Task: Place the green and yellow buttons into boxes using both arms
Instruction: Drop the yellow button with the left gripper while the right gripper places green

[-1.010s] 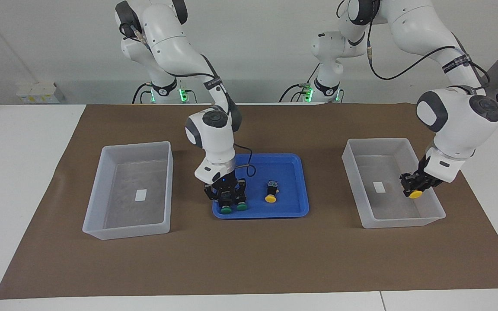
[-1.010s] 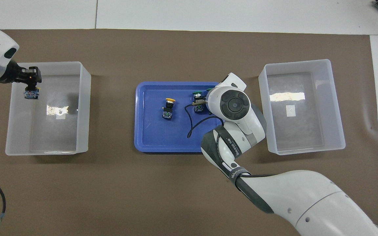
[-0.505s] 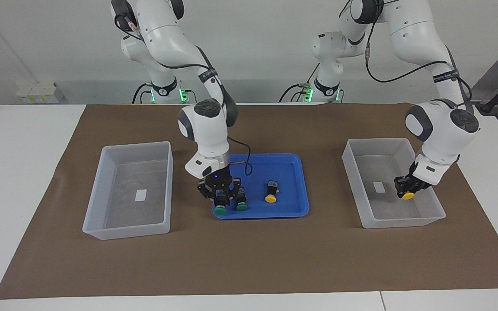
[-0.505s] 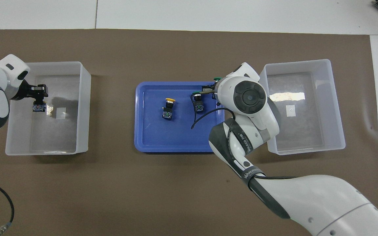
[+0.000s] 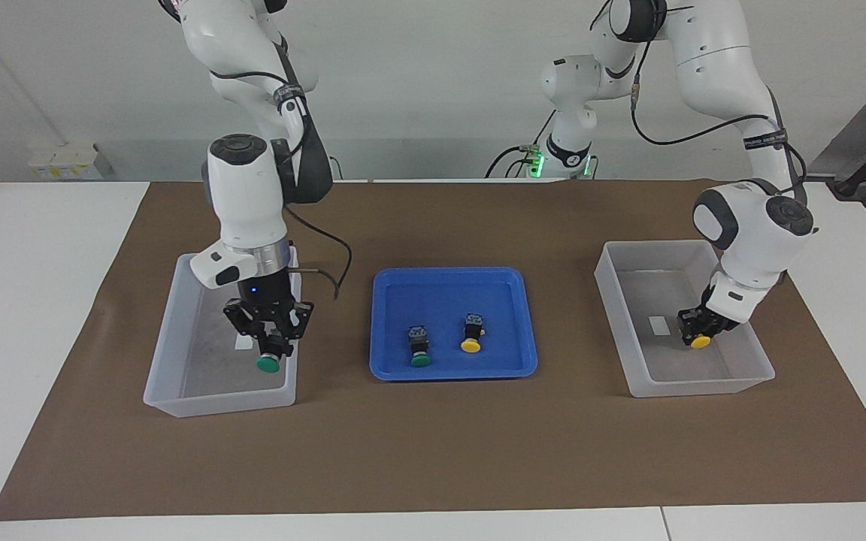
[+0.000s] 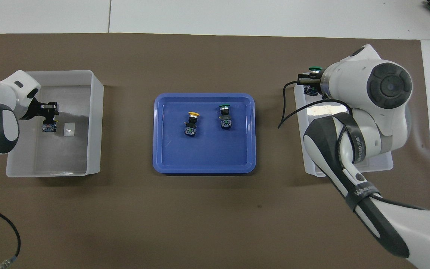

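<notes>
brown paper [image 5: 433, 443] covers the white table. two translucent boxes sit at its ends, a blue tray [image 5: 454, 372] between them. over the box at the right arm's end [image 5: 177, 300], the right gripper [image 5: 267, 330] is clamped on a green button [image 5: 267, 363], cap below the fingers. inside the other box [image 5: 613, 300], the left gripper [image 5: 696, 327] is clamped on a yellow button [image 5: 700, 342]. in the tray lie another green button [image 5: 419, 350] and another yellow one [image 5: 471, 336].

White table [image 5: 34, 315], brown mat [image 5: 433, 443] bearing two translucent boxes [image 5: 165, 398] [image 5: 632, 387] and blue tray [image 5: 527, 315].
</notes>
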Controlling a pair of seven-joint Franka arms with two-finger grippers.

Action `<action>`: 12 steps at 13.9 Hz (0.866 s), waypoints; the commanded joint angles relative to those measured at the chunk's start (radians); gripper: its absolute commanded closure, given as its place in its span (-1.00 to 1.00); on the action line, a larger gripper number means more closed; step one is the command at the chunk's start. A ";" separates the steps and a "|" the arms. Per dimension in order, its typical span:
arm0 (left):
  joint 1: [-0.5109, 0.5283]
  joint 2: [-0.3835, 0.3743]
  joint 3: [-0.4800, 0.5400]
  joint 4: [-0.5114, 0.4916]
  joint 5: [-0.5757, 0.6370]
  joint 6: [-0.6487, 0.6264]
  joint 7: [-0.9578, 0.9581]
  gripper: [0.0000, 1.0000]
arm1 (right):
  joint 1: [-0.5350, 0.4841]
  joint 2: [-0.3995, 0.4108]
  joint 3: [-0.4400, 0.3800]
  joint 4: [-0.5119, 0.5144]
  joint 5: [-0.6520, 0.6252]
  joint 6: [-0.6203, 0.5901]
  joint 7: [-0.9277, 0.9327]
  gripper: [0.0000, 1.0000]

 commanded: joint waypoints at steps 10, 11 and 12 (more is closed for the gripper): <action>-0.042 -0.007 -0.005 0.238 -0.003 -0.270 0.016 -0.19 | -0.123 0.068 0.017 -0.104 0.047 0.119 -0.431 1.00; -0.057 -0.007 -0.005 0.271 -0.005 -0.302 0.009 -0.16 | -0.123 0.083 0.017 -0.104 0.047 0.139 -0.433 1.00; -0.080 -0.007 -0.005 0.292 -0.008 -0.330 -0.003 -0.15 | -0.123 0.103 0.019 -0.104 0.049 0.164 -0.433 1.00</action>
